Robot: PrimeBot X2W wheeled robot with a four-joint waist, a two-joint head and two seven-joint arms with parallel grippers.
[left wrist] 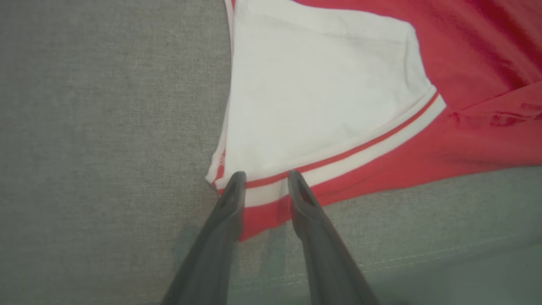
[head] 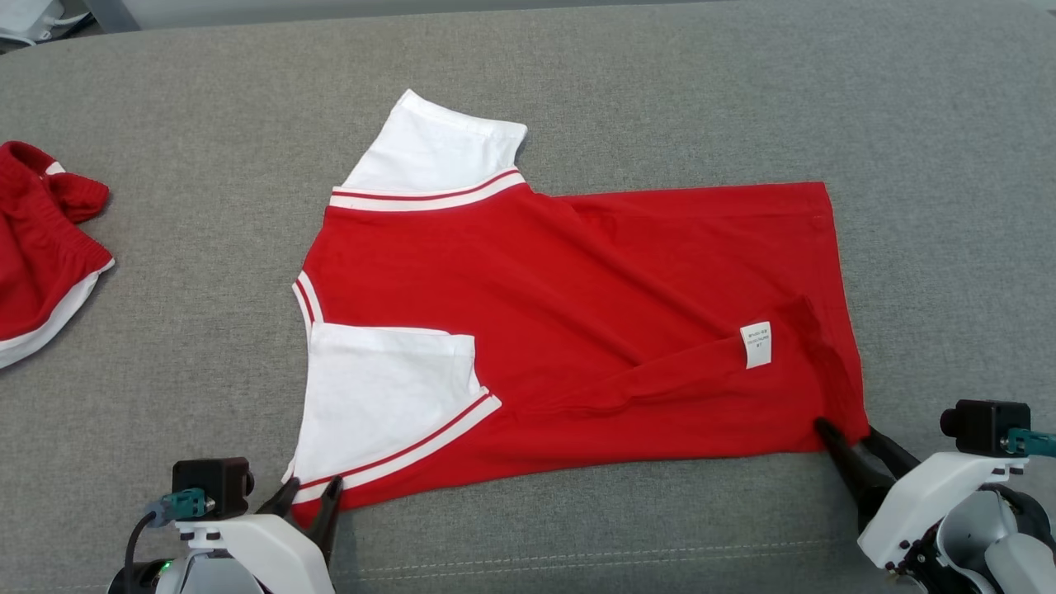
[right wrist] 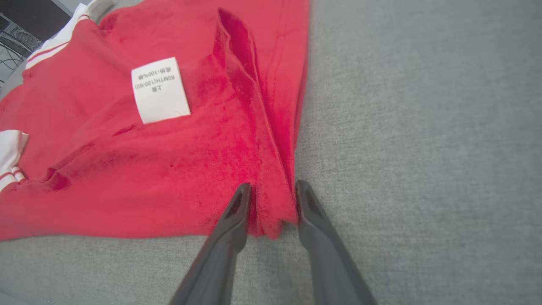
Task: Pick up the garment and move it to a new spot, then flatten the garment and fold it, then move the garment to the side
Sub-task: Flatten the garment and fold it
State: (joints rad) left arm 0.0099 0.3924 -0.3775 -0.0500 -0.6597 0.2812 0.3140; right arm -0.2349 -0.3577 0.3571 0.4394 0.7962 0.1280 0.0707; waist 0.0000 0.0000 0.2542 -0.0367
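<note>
Shirt, red with white sleeves, lies spread across the middle of the grey cushion, collar end toward the left edge and hem toward the right. One sleeve points to the far edge. The other sleeve is folded in over the body, near the front edge. Creases run across the red cloth, and a white label sits near the hem, beside a ridge of turned-up fabric.

The left gripper is at the shirt's front left corner. In the left wrist view its fingers stand apart, with the striped cuff and red corner lying flat between them, so this gripper is spread and grips nothing.

The right gripper is at the front right hem corner. In the right wrist view it straddles a bunched fold of hem that touches both fingers. They are parted about as widely as the left pair, and they are opening, not squeezing the cloth.

A second red garment with white trim lies crumpled at the cushion's left edge, well apart from the shirt.
</note>
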